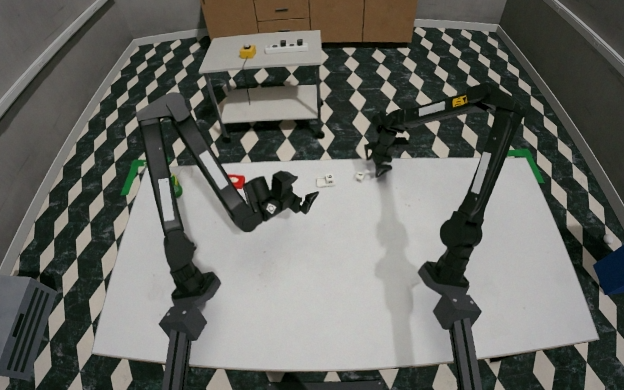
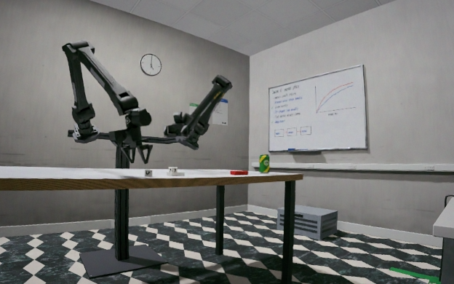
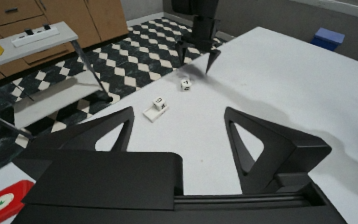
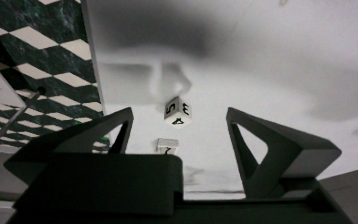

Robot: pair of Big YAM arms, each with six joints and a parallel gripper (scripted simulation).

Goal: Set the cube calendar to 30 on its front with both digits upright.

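Top view: the loose cube [image 1: 359,176] [image 2: 148,172] [image 3: 185,84] [image 4: 178,112] lies beside the white tray [image 1: 320,185] [image 2: 181,174] [image 3: 152,115], which bears the other cube [image 1: 329,178] [image 2: 172,170] [image 3: 159,103].

Exterior view: the right gripper [image 1: 379,160] [image 2: 140,160] [image 3: 193,69] [image 4: 179,112] hangs spread above the table [image 1: 286,300] [image 2: 84,174] [image 3: 210,165] [image 4: 220,90].

Left wrist view: the left gripper [image 1: 311,192] [image 3: 179,111], spread too, holds nothing; the tray looks shallow, smooth and stiff.

Right wrist view: crisp-edged, black-numbered, the loose cube seems light and rigid; grip opposite flat faces squarely, lest it twist.
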